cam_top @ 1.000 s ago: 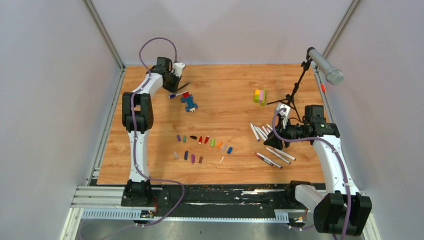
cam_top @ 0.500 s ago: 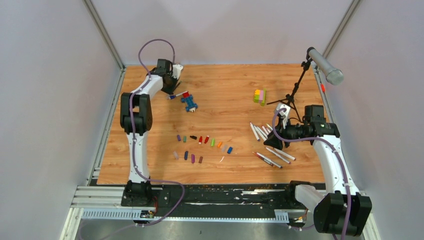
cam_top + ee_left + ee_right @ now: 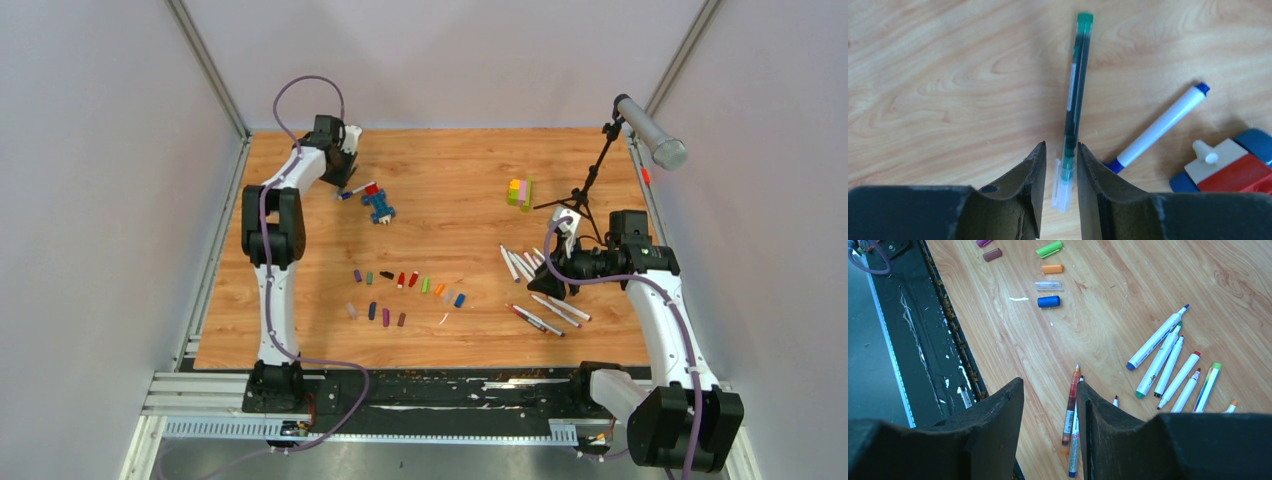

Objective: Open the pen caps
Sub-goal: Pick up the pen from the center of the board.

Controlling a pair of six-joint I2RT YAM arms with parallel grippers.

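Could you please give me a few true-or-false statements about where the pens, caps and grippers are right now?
1. The left gripper straddles the clear-capped end of the green pen. True.
2. The blue-tipped pen lies on top of the toy brick figure. False: it lies on the table beside the figure.
3. The right gripper is clamped on the blue cap. False: its jaws are open, and that cap lies on the table apart from it.
4. Several uncapped pens lie close together near the right gripper. True.
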